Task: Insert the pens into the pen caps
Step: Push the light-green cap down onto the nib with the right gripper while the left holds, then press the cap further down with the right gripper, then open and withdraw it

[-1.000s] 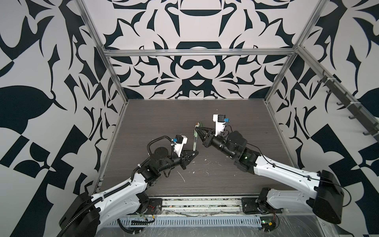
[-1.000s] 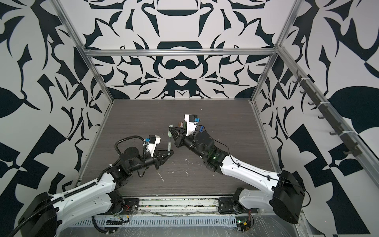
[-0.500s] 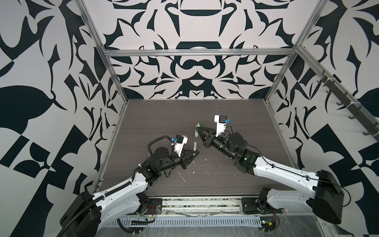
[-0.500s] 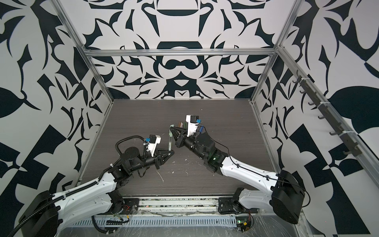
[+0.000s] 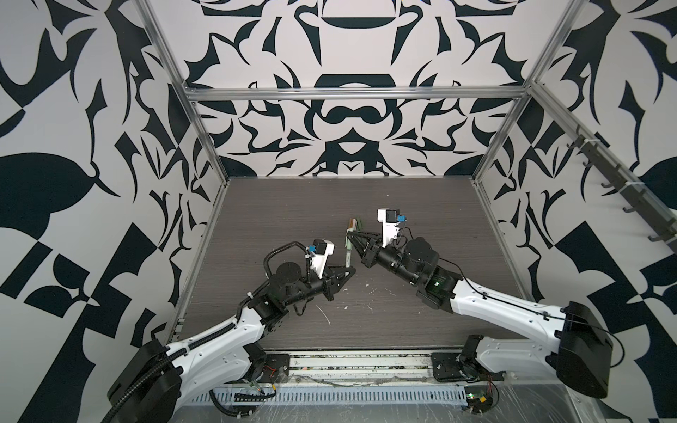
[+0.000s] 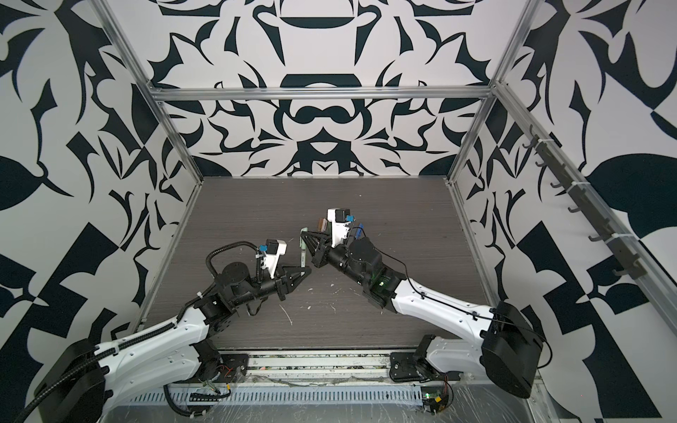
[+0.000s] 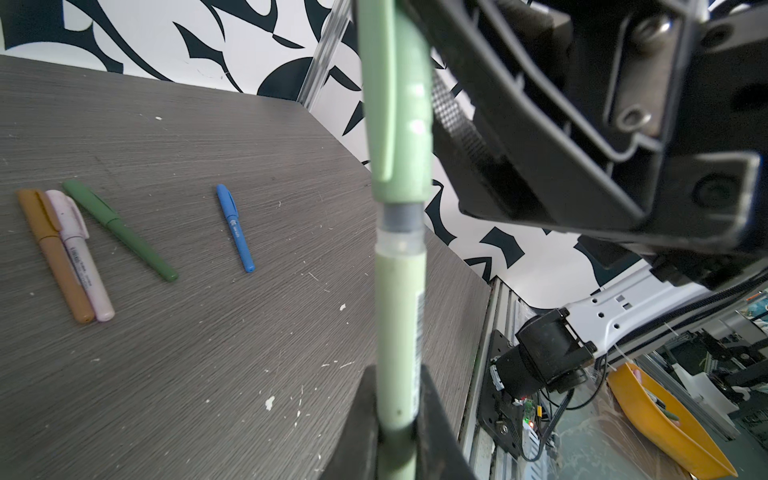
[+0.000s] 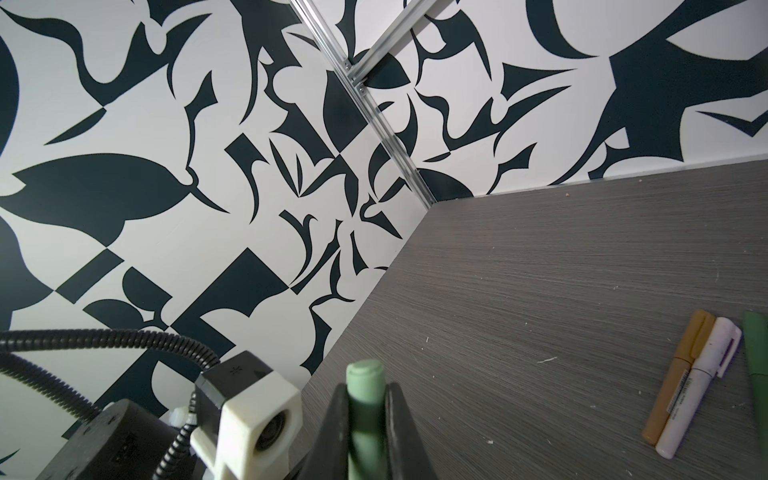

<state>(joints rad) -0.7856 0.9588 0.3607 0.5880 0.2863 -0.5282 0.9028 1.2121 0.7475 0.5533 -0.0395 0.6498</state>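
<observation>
Four capped pens lie on the counter (image 7: 208,332), left of the work in the left wrist view. The orange-brown pen (image 7: 54,257) and the pink pen (image 7: 81,253) touch side by side, the dark green pen (image 7: 120,230) lies just beside them, and the blue pen (image 7: 235,228) lies apart.

The pale green pen (image 7: 400,324) is held in the air over mid-counter. The left tool (image 7: 397,374) is clamped on its rear barrel, and the right tool (image 8: 365,399) is closed on the pale green cap (image 7: 395,104).

In both top views the pen's long axis runs near to far, from the left tool (image 5: 350,273) to the right tool (image 5: 352,236). Its writing end points far, into the cap; how steeply it tilts I cannot tell.

A grey collar (image 7: 400,216) shows between the cap mouth and the barrel, so the cap is probably not fully seated.

The pen looks light, stiff and smooth, so it could slide or twist in the pads. It is best held on the barrel well back and pushed straight along its axis. The cap is best held on its body, clear of the clip.
</observation>
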